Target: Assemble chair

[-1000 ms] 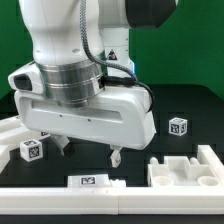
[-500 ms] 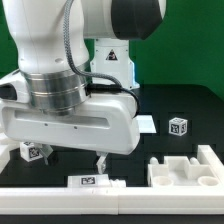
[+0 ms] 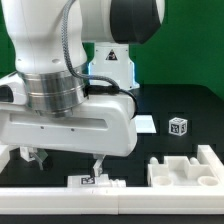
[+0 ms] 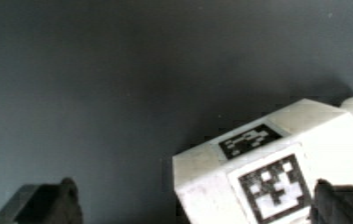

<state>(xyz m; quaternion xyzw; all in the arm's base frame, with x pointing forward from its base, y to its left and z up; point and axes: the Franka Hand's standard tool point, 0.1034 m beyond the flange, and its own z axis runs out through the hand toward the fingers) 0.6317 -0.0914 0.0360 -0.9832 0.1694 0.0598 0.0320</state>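
My gripper (image 3: 68, 165) hangs low over the black table, open, with nothing between its pads. In the wrist view a white chair block with two black-and-white tags (image 4: 271, 160) lies on the dark mat between the open fingers (image 4: 48, 205), close to one of them and apart from the other. A flat tagged chair piece (image 3: 90, 181) lies at the front edge beside one fingertip. A notched white chair piece (image 3: 185, 168) sits at the exterior view's right. A small tagged cube (image 3: 179, 126) stands further back.
The arm's large white body (image 3: 60, 80) fills the exterior view's left and hides the table behind it. A white bar (image 3: 8, 155) shows at the far left. A small flat white piece (image 3: 143, 124) lies behind the hand. A white rail (image 3: 150, 200) runs along the front.
The hand has come down and swung toward the exterior view's left. The tagged block seen at the left is now mostly hidden behind the hand. The fingers stay open.
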